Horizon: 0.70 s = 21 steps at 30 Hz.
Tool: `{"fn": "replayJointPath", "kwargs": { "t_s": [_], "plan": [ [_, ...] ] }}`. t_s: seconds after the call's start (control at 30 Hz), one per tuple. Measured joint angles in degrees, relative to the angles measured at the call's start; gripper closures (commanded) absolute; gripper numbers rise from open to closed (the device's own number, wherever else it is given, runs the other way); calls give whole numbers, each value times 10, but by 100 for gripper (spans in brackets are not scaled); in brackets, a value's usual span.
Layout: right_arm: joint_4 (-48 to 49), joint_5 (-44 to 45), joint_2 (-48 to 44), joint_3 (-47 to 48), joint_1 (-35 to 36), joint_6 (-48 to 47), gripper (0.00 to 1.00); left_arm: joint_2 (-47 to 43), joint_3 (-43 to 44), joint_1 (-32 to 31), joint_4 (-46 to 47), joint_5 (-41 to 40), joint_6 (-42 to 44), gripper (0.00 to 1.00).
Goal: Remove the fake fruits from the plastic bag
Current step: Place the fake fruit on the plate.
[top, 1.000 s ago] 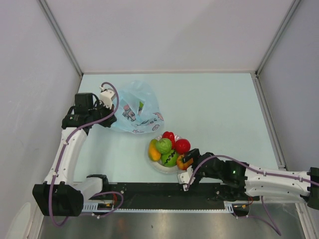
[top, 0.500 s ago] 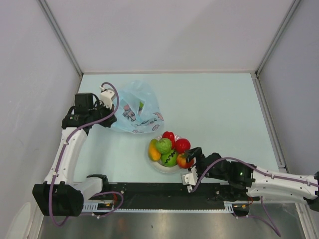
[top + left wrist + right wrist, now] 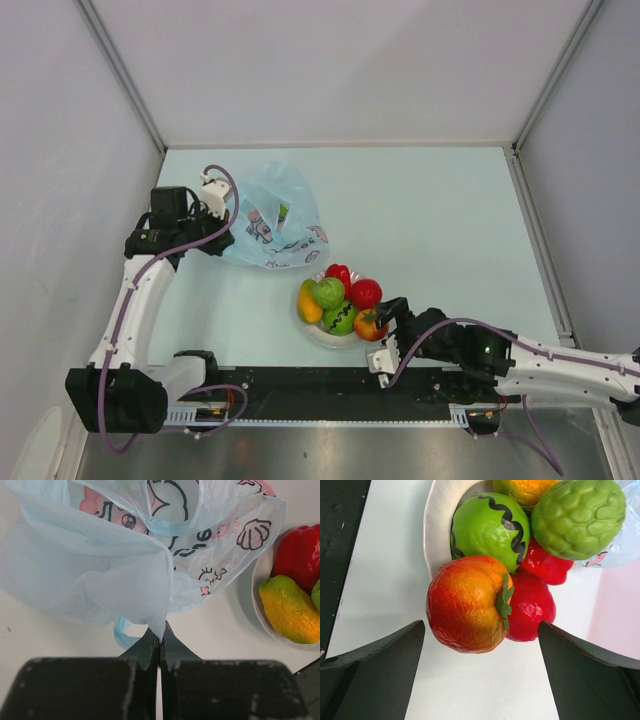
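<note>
1. At the counter's (image 3: pixel 420 210) far left, the left hand (image 3: pixel 159 636) is pinched tight on a fold of the crumpled plastic bag (image 3: pixel 100 565).
2. Just beside the bag, fake fruits (image 3: pixel 335 295) sit heaped on a white plate (image 3: pixel 436 525).
3. At right, the right hand (image 3: pixel 481 630) is spread wide, with an orange-red fruit (image 3: pixel 465 602) between its fingers but clear of both.

The plastic bag (image 3: pixel 272 228) lies crumpled on the tabletop (image 3: pixel 430 220), the left pincer (image 3: pixel 222 237) at its left edge; nearby a white plate (image 3: pixel 316 337) holds piled fruits (image 3: pixel 329 292); the right pincer (image 3: pixel 382 328) flanks the orange-red fruit (image 3: pixel 366 323).
</note>
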Motion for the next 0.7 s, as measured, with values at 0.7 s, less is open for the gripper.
{"fn": "replayJointPath", "kwargs": {
  "t_s": [0.7],
  "plan": [
    [-14, -21, 11, 11, -19, -5, 0, 0, 0, 0, 0, 1, 0, 100]
  ]
}}
